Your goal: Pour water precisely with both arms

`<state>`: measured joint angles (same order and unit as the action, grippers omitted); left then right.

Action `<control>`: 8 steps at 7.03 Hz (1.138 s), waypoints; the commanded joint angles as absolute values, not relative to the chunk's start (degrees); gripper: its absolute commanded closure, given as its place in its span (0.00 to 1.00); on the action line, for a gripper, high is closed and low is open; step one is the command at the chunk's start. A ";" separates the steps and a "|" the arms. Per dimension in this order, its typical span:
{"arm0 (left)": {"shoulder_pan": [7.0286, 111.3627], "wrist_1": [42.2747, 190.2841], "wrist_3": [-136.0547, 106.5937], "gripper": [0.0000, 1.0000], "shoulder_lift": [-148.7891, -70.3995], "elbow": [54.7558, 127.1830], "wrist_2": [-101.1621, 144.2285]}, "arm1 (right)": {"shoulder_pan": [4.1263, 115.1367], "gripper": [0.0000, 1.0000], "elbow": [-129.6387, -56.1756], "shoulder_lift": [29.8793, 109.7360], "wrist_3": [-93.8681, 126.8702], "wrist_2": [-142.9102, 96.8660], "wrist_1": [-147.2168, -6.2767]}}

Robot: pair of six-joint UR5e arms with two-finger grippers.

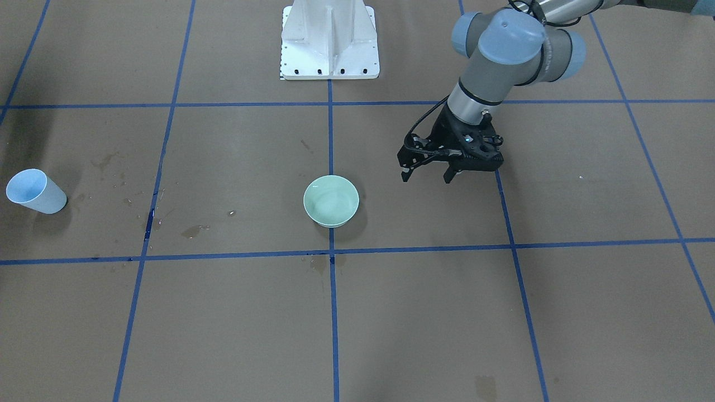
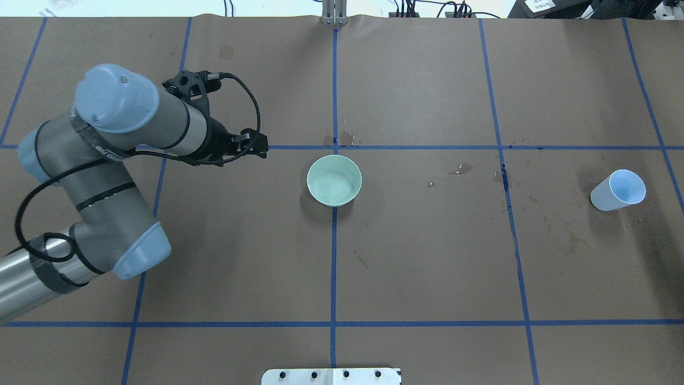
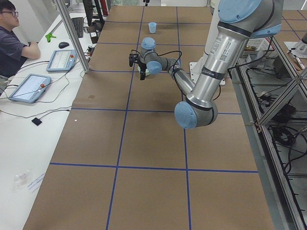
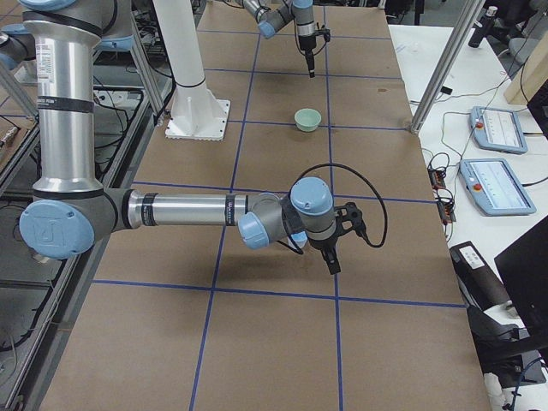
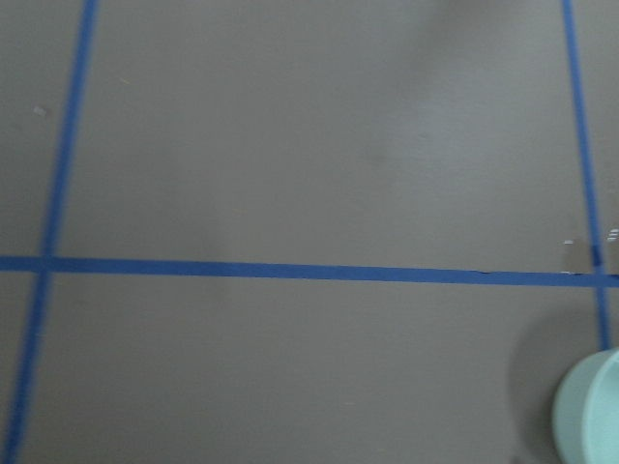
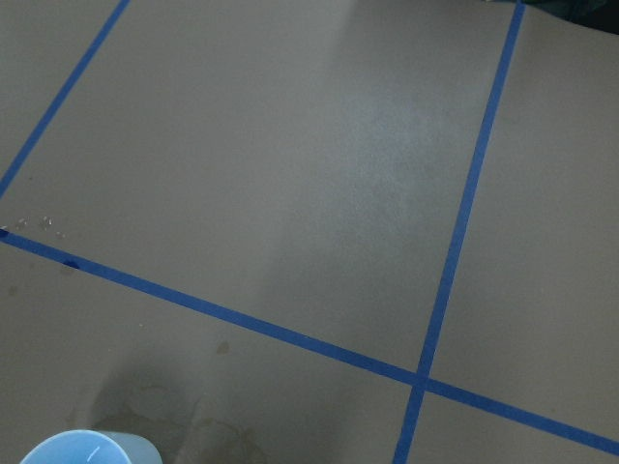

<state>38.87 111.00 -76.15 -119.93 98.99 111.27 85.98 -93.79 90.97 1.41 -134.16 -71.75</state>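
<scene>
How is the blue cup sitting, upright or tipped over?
Upright: in the left side view the blue cup stands on its base, mouth upward.

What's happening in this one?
Neither vessel is held. The left gripper hovers beside the green bowl, jaws open and empty. The blue cup stands untouched toward the robot's right; the right gripper hangs near it, its jaws open. Wet stains mark the board.
</scene>
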 commanded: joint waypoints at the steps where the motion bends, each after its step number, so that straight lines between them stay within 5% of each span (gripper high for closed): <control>1: 34.83 112.85 -81.47 0.00 -127.59 89.78 111.27 | 85.70 0.00 -93.69 88.25 -4.29 -132.55 -85.30; 5: 32.70 112.85 -81.65 0.04 -133.14 81.41 111.27 | 85.43 0.00 -93.69 87.45 -4.39 -132.54 -88.15; 8: 31.91 113.03 -82.71 0.34 -133.24 79.55 111.27 | 85.61 0.00 -93.60 87.28 -4.39 -132.80 -88.07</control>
<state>32.23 112.95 -82.56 -133.10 80.39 111.27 85.56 -93.61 87.36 -4.39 -132.67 -88.06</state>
